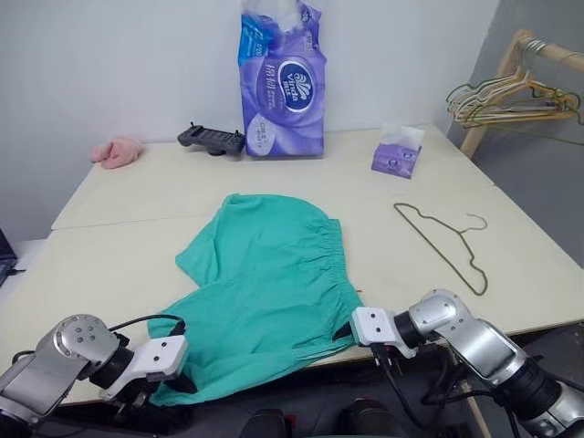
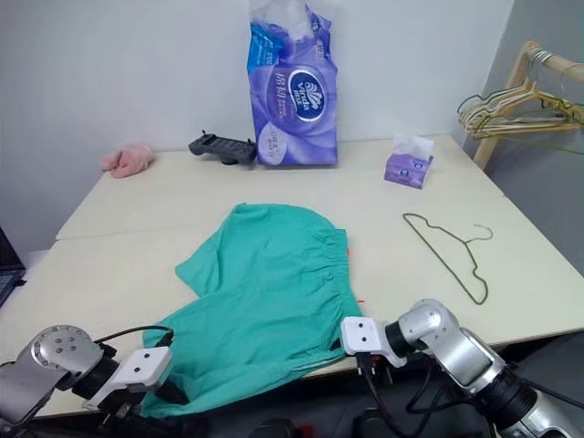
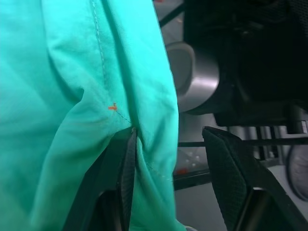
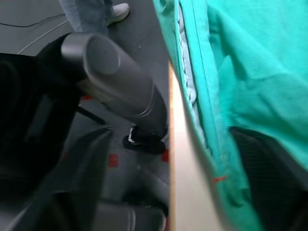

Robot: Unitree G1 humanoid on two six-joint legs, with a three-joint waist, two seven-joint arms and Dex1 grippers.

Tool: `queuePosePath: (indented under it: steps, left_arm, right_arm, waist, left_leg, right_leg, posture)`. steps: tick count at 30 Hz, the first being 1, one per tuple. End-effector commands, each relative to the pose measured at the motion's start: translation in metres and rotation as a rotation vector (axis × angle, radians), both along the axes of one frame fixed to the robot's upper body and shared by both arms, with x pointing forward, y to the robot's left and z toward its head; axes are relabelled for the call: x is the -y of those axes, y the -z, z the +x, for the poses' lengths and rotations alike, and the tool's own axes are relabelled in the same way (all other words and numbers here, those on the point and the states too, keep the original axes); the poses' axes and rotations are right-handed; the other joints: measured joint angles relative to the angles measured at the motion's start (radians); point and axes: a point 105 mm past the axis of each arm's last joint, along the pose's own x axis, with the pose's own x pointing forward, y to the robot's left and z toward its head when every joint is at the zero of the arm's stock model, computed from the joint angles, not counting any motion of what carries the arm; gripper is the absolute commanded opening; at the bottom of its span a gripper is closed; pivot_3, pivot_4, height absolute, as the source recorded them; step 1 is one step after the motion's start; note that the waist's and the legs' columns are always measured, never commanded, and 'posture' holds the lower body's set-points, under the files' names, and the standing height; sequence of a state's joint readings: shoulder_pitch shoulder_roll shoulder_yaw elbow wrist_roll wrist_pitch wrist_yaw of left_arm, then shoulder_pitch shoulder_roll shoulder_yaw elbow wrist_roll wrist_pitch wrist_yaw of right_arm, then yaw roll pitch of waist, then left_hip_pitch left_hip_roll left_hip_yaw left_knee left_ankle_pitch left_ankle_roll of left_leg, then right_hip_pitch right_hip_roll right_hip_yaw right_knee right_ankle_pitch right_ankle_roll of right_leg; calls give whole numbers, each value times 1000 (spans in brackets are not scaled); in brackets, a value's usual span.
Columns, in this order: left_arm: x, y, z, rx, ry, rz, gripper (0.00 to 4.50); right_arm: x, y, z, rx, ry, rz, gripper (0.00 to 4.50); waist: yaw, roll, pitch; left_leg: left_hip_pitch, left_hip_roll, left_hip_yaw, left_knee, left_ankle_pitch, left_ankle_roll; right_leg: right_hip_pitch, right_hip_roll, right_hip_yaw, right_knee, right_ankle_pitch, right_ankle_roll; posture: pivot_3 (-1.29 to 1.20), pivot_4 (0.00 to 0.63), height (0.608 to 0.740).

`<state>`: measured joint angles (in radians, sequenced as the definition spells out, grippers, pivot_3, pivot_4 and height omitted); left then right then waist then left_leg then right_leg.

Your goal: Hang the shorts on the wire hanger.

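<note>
Teal-green soft fabric shorts point(image 1: 269, 278) with a gathered elastic waistband lie spread flat on the pale cream desk point(image 1: 164, 196). Their lower edge spills over the desk's near edge, towards the robot.

Landmark for all places: the shorts.

Thin dark olive-grey wire hanger point(image 1: 444, 242), triangular with a curved hook: flat on the desk, to the right of the shorts, well apart from them, hook pointing away to the far right.

Left gripper point(image 3: 168, 159): at the near-left corner of the shorts, where the cloth hangs off the desk. Jaws stand apart. In the left wrist view one black finger presses into a fold of the teal cloth; the other finger stands clear of it with open air between. No pinch on the fabric.

Right gripper point(image 4: 168, 183): at the near-right corner of the shorts, at the desk edge. Jaws spread wide. In the right wrist view the desk edge and the hem of the shorts run between the two fingers; whether either finger touches the cloth I cannot tell.

Beyond the shorts, along the far wall: tall purple plastic pack of tissue rolls point(image 1: 283, 82), black handheld controller point(image 1: 212, 139) just left of it, small purple tissue box point(image 1: 397, 153) to its right, small pink fluffy cloth point(image 1: 119, 151) far left.

Far right of the shorts, off the desk: a cluster of pale gold and green hangers point(image 1: 511, 100) on a wooden rack point(image 1: 506, 64).
</note>
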<state>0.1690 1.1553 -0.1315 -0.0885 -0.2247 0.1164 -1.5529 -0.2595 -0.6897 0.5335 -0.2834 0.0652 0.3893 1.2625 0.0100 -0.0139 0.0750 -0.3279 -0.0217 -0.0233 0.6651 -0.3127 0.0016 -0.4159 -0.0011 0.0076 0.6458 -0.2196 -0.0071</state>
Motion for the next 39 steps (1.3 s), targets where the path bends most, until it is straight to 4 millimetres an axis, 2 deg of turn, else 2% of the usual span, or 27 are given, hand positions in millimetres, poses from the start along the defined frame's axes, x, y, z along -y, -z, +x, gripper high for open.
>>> queuePosePath:
  steps: [1,7,11,14,21,24,26,28,30,33,35,39]
  left_arm:
    - [4,-10,-3,-21,50,-16,2285]
    - [10,-27,15,19,29,-50,2285]
    - [11,-41,17,8,15,-78,2285]
    - [14,-58,18,-31,-26,-129,2285]
    - [21,-87,27,-91,-117,-241,2285]
    - [28,-102,58,-13,-226,-313,2285]
    - [39,-111,90,130,-307,-362,2285]
    - [64,-127,125,301,-395,-462,2285]
    - [92,-142,139,384,-416,-556,2285]
    - [133,-148,137,461,-334,-635,2285]
    - [149,-145,137,477,-313,-657,2285]
    - [188,-125,137,492,-215,-645,2285]
  right_arm:
    - [3,-11,-7,-30,-19,-3,4415]
    - [6,-25,-8,-43,4,8,4415]
    - [10,-36,-8,-66,27,21,4415]
    - [12,-49,-9,-103,47,41,4415]
    - [6,-73,-3,-188,102,110,4415]
    - [9,-85,14,-209,213,167,4415]
    - [16,-93,32,-187,321,205,4415]
    - [29,-100,59,-108,483,244,4415]
    - [45,-103,82,-7,633,260,4415]
    - [87,-102,116,80,929,232,4415]
    - [109,-101,124,135,1020,191,4415]
    - [171,-97,141,262,1223,44,4415]
  waist:
    - [-8,-3,-1]
    - [-13,-8,-1]
    - [-15,-9,0]
    - [-15,-11,3]
    - [-15,-12,5]
    - [-11,-14,8]
    - [-8,-15,8]
    - [-4,-15,8]
    - [-2,-19,7]
    - [-10,-21,7]
    - [-11,-21,6]
    - [-14,-19,6]
  left_leg:
    - [0,0,0,0,0,0]
    - [-1,0,1,0,-1,-1]
    - [-1,0,1,0,-1,-1]
    - [-1,1,1,-1,-1,-1]
    - [-2,1,1,-1,-1,-1]
    - [-2,1,0,-1,-1,-1]
    - [-2,0,0,0,-1,-1]
    - [-2,-1,0,1,-1,-1]
    - [-2,-3,0,2,-1,-1]
    - [-3,-3,2,3,-1,-2]
    - [-5,-4,5,2,-2,-3]
    - [-5,-4,6,-1,-2,-3]
  right_leg:
    - [0,0,0,0,1,1]
    - [0,0,1,-1,1,2]
    - [-1,0,1,-1,0,1]
    - [-2,0,0,0,1,2]
    - [-3,0,0,0,1,2]
    - [-3,0,0,0,1,2]
    - [-2,1,0,0,2,4]
    - [0,2,0,0,4,7]
    - [1,1,1,-1,5,8]
    - [0,-4,5,-2,5,9]
    - [-3,-5,9,-1,6,7]
    - [-5,-4,9,-2,7,4]
  posture:
    - [-35,29,740]
    - [-11,39,740]
    - [-5,39,740]
    - [1,40,740]
    - [7,38,740]
    - [17,36,740]
    - [19,39,740]
    - [18,38,740]
    - [7,40,740]
    - [-8,40,740]
    - [-8,40,740]
    - [-66,29,740]
